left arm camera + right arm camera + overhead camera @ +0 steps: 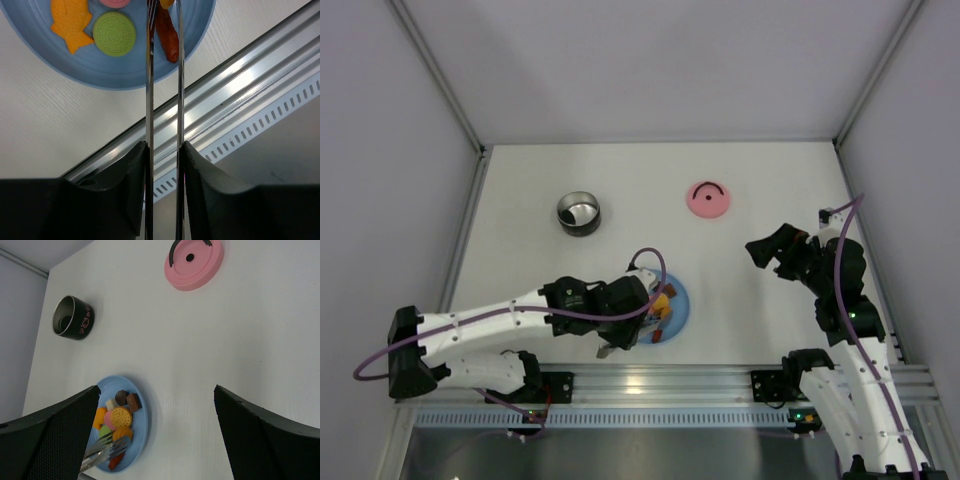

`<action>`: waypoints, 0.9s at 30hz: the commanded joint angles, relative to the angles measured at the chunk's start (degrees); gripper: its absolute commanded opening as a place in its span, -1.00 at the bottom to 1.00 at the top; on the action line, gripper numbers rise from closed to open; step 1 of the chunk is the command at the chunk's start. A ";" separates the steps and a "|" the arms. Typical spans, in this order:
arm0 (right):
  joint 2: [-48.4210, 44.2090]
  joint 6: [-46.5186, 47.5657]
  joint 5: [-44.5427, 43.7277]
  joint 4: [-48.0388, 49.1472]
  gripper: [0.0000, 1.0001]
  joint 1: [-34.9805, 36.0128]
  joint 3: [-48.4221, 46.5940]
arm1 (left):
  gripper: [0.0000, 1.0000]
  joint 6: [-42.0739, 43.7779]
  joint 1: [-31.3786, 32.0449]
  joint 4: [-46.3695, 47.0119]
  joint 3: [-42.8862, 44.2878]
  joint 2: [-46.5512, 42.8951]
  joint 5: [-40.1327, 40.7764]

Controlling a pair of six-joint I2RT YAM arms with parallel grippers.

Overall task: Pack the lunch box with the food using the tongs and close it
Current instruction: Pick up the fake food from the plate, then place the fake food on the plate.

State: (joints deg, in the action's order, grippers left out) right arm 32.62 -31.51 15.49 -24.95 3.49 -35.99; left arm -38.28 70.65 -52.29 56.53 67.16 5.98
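Left gripper (164, 186) is pinching the tongs (149, 100). Both slim arms run between the black fingers (131, 195), each against a pad, with a narrow slit left between them. The tips reach over the blue plate (125, 75) and get cut off at the top of the left wrist view, right next to a reddish sausage piece (169, 40). Can't tell if they've got anything. A green cookie (114, 33) and an orange fish (71, 21) sit just left of the tongs.

From the right wrist, the food (119, 416) is all bunched on the plate, with the tong tips poking in at the near side of the pile.

The lunch box (579, 213) stands upright and open at the back left, well apart from the plate. The pink lid (708, 199) lies flat, handle up, off to its right. It's bare table (650, 170) between those two and the plate, so nothing's in the way there.

Right gripper (767, 250) hangs over the right side, jaws spread wide, nothing between them.

The plate sits near the front edge, just beside the metal rail (235, 95). White walls (380, 120) box in the left, back and right.

From the top camera the left wrist covers the plate's left part, and I can barely make out the tongs.
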 commanded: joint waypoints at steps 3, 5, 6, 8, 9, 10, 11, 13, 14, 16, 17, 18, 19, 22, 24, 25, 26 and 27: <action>-0.45 0.75 -0.37 1.31 0.90 -0.94 -0.66 | -0.31 0.49 0.27 1.76 2.88 -0.71 0.97; -0.37 0.75 -0.28 1.39 0.90 -0.85 -0.75 | -0.34 0.67 0.28 1.49 3.23 -0.88 0.96; -0.37 0.66 -0.28 1.40 0.90 -0.85 -0.84 | -0.34 0.75 0.28 1.14 3.58 -1.06 0.97; -0.28 0.74 -0.28 1.48 0.90 -0.85 -0.93 | -0.35 1.02 0.19 0.97 3.93 -1.32 1.14; -0.19 0.75 -0.28 1.48 0.90 -0.85 -0.93 | -0.36 1.10 0.19 0.79 4.11 -1.41 1.32; -0.28 0.75 -0.28 1.57 0.90 -0.85 -1.01 | -0.36 1.10 0.19 0.18 4.81 -1.50 1.58; -0.10 0.75 -0.28 1.57 0.90 -0.85 -1.19 | -0.37 1.10 0.19 -0.26 5.16 -1.76 2.45; -0.01 0.75 -0.28 1.40 0.91 -0.85 -1.28 | -0.36 1.02 0.19 -1.14 5.95 -2.11 3.51; 0.16 0.75 -0.28 1.48 0.90 -0.94 -1.37 | -0.36 1.10 0.27 -1.32 6.13 -2.55 3.86; 0.34 0.83 -0.37 1.57 0.90 -0.85 -1.54 | -0.36 0.84 0.19 -2.10 6.57 -2.99 5.53; 0.42 0.83 -0.28 1.48 0.90 -0.85 -1.63 | -0.36 0.67 0.27 -2.63 7.09 -3.34 6.32; 0.43 0.83 -0.28 1.48 0.90 -0.94 -1.63 | -0.36 0.49 0.19 -3.16 7.36 -3.52 7.72; 0.43 0.75 -0.28 1.66 0.90 -0.85 -1.63 | -0.36 0.23 0.27 -3.51 7.54 -3.61 8.34; 0.51 0.75 -0.28 1.57 0.90 -0.85 -1.72 | -0.37 -0.39 0.28 -4.57 8.24 -4.75 10.19; 0.51 0.83 -0.19 1.74 0.90 -0.94 -1.63 | -0.36 -0.48 0.28 -4.84 8.42 -5.45 10.72; 0.51 0.75 -0.19 1.75 0.90 -0.85 -1.54 | -0.36 -0.48 0.28 -4.92 8.42 -5.80 10.72; 0.43 0.75 -0.28 1.75 0.91 -0.85 -1.45 | -0.36 -0.48 0.19 -5.19 8.42 -5.81 10.90; 0.51 0.75 -0.28 1.75 0.90 -0.94 -1.28 | -0.35 -0.30 0.19 -5.27 8.33 -5.81 10.72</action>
State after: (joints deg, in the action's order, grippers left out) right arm 32.97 -31.51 15.49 -24.97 3.49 -35.99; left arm -38.00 70.65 -56.86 62.67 62.89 14.59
